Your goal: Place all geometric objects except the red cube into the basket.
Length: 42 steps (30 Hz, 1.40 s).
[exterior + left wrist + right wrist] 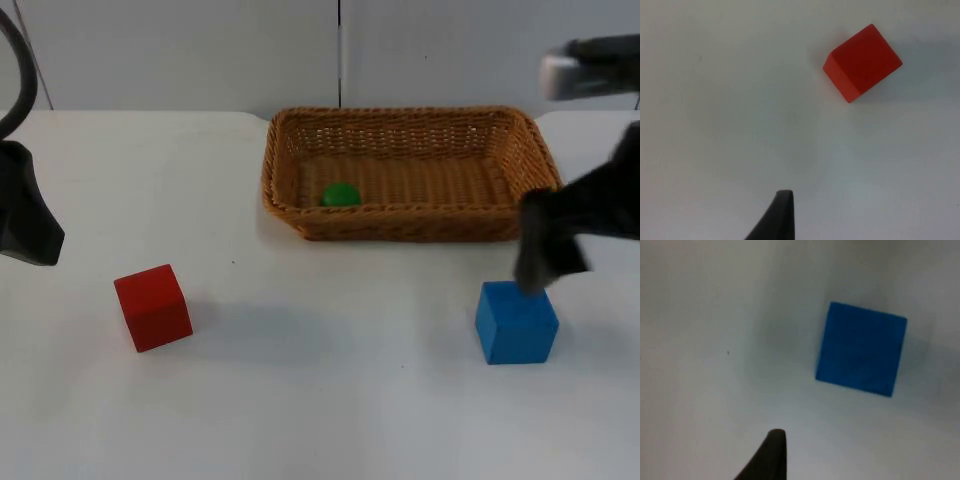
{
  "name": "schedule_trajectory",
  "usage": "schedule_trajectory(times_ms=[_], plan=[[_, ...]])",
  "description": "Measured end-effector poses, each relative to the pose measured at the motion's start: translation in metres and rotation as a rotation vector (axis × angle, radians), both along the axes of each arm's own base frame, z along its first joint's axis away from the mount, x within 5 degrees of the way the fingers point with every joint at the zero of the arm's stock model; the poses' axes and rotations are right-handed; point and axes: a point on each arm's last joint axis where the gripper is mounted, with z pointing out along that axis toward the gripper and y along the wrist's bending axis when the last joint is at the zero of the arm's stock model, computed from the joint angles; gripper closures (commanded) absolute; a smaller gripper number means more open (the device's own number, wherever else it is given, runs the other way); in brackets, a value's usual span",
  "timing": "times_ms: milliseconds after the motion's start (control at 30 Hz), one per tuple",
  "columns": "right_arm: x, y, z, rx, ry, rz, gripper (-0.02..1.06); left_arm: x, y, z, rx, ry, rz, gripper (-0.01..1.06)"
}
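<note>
While the right tool (545,262) hovers, the blue cube (516,322) sits just below.

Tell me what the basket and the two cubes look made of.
Basket: woven wicker or rattan, judging by its tan interlaced strands.
Red cube and blue cube: probably painted wood, possibly plastic; the faces are flat, matte and evenly coloured, with crisp edges and no grain showing.

The right gripper (545,262) is a smear above the blue cube (516,322), its finger spacing unreadable. The left gripper (25,225) is cut by the frame edge. The basket (400,225) front wall hides the green ball's (340,194) underside.
</note>
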Motion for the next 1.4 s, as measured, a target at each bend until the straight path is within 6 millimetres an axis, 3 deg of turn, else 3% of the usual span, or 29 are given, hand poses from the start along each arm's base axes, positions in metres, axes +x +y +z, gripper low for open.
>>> schedule_trajectory(times_ms=[133,400,600,733,800,867,900,967,1000,1133,1300,1333,1400], plan=[[0.015,0.015,-0.025,0.006,-0.028,-0.058,-0.01,0.000,0.000,0.000,0.000,0.000,0.000,0.00],[0.031,0.019,-0.071,-0.036,-0.052,-0.120,0.06,0.000,0.000,0.000,0.000,0.000,0.000,0.00],[0.035,0.022,-0.090,-0.028,-0.046,-0.134,0.10,0.000,0.000,0.000,0.000,0.000,0.000,0.00],[0.035,0.023,-0.090,-0.018,-0.048,-0.141,0.15,0.000,0.000,0.000,0.000,0.000,0.000,0.00],[0.035,0.023,-0.090,-0.019,-0.048,-0.139,0.26,0.000,0.000,0.000,0.000,0.002,0.000,0.00],[0.035,0.023,-0.090,-0.019,-0.049,-0.139,0.52,0.000,0.000,0.000,0.000,0.002,0.000,0.00],[0.035,0.022,-0.090,-0.021,-0.049,-0.140,0.52,0.000,0.000,0.000,0.000,0.002,0.000,0.00],[0.035,0.022,-0.090,-0.029,-0.046,-0.141,0.85,0.000,0.000,0.000,0.000,0.002,0.000,0.00],[0.034,0.021,-0.090,-0.036,-0.045,-0.142,1.04,0.000,0.000,0.000,0.000,0.002,0.000,0.00],[0.033,0.019,-0.079,-0.044,-0.059,-0.148,1.04,0.000,0.000,0.000,0.000,0.002,0.000,0.00],[0.028,0.013,-0.017,0.006,-0.179,-0.113,1.04,0.000,0.000,0.000,0.007,0.001,-0.003,0.00],[0.028,0.013,-0.017,0.006,-0.179,-0.113,1.04,0.000,0.000,0.000,0.007,0.001,-0.003,0.00],[0.022,0.010,0.007,0.028,-0.227,-0.068,1.04,0.000,0.000,0.000,0.007,0.001,-0.003,0.00]])
